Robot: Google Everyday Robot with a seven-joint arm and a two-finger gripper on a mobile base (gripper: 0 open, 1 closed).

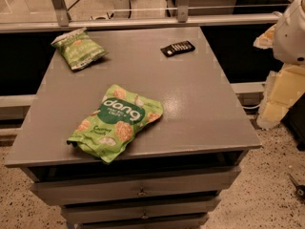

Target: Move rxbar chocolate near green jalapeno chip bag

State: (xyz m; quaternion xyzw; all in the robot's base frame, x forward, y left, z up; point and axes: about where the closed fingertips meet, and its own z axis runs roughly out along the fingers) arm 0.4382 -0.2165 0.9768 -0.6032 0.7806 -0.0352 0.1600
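The rxbar chocolate [177, 48] is a small flat black wrapper with white lettering. It lies at the back right of the grey table top [200, 104]. The green jalapeno chip bag [78, 48] is the smaller crinkly green bag and lies at the back left corner. The two are well apart, with bare table between them. My gripper [277, 98] shows as pale blocks under the white arm [291, 30] at the right edge of the view. It is off the table's right side, well away from the bar, and holds nothing that I can see.
A larger bright green "dang" bag [116, 123] lies near the table's front edge, left of centre. The table is a cabinet with drawers [138, 190] below. A metal rail [143, 22] runs behind it. Speckled floor lies to the right.
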